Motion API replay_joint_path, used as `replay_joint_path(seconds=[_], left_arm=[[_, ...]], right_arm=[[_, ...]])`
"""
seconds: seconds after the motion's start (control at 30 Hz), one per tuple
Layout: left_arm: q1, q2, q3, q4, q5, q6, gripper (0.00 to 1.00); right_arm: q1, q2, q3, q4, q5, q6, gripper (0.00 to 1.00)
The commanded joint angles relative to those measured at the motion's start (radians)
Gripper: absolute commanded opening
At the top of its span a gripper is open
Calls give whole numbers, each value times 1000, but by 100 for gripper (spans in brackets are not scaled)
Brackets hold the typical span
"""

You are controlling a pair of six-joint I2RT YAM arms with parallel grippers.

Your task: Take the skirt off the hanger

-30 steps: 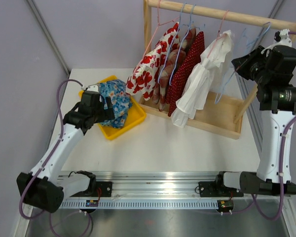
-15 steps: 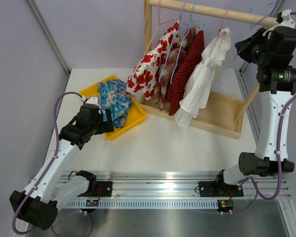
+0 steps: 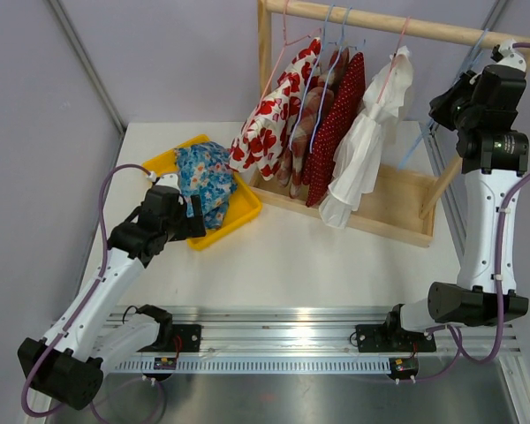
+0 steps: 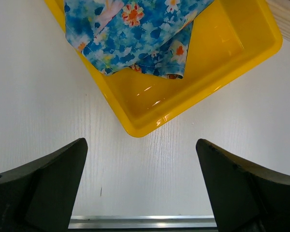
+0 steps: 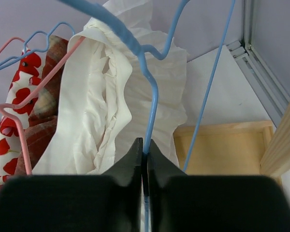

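Observation:
The blue floral skirt (image 3: 203, 177) lies bunched in the yellow tray (image 3: 239, 212), off any hanger; the left wrist view shows the skirt (image 4: 130, 34) in the tray (image 4: 222, 53). My left gripper (image 3: 187, 221) hangs open and empty over the bare table just in front of the tray's near corner (image 4: 141, 145). My right gripper (image 3: 443, 102) is high at the rack's right end, shut on the wire of a bare blue hanger (image 5: 150, 96), its jaws pinched on the wire (image 5: 145, 142). The hanger (image 3: 415, 141) slants down beside the white garment.
A wooden rack with a rod (image 3: 397, 25) and base tray (image 3: 397, 216) holds a white garment (image 3: 362, 150), a red dotted one (image 3: 337, 124) and a red-and-white floral one (image 3: 269, 124) on pink and blue hangers. A metal rail (image 3: 291, 314) lines the near edge.
My right gripper moved sideways with the blue hanger and ended slightly lower. My left gripper drew back from the tray towards the near edge and has since held still.

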Motion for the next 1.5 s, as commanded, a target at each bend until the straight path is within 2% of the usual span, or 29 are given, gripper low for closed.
replay_joint_path(seconds=[0.0,0.07,0.1,0.3,0.53,0.63,0.9,1.03,1.2,1.33,1.47], left_arm=[[-9,-8,0,36,16,9,99],[-12,-8,0,36,14,7,99],[-12,-7,0,36,14,7,99],[-13,-2,0,36,14,5,99],[-13,-2,0,36,11,5,99],[-15,-4,2,36,8,5,99],[-18,-7,2,33,-1,2,99],[-35,-11,2,28,-17,-1,99],[-50,-10,2,26,-27,-4,99],[-50,-8,0,26,-27,-5,99],[-52,-8,2,28,-23,-4,99]], right_arm=[[-15,-15,24,-110,70,-24,21],[-15,-28,57,-122,43,-32,65],[-15,-38,64,-119,29,-29,99],[-15,-88,165,-92,-195,-36,99],[-12,-79,209,59,-560,117,99],[11,-59,211,94,-595,160,100],[121,30,197,86,-481,88,99],[123,77,220,51,-355,25,99],[123,108,231,33,-273,-18,97],[161,117,191,49,-244,-24,93],[184,135,168,63,-218,-32,83]])
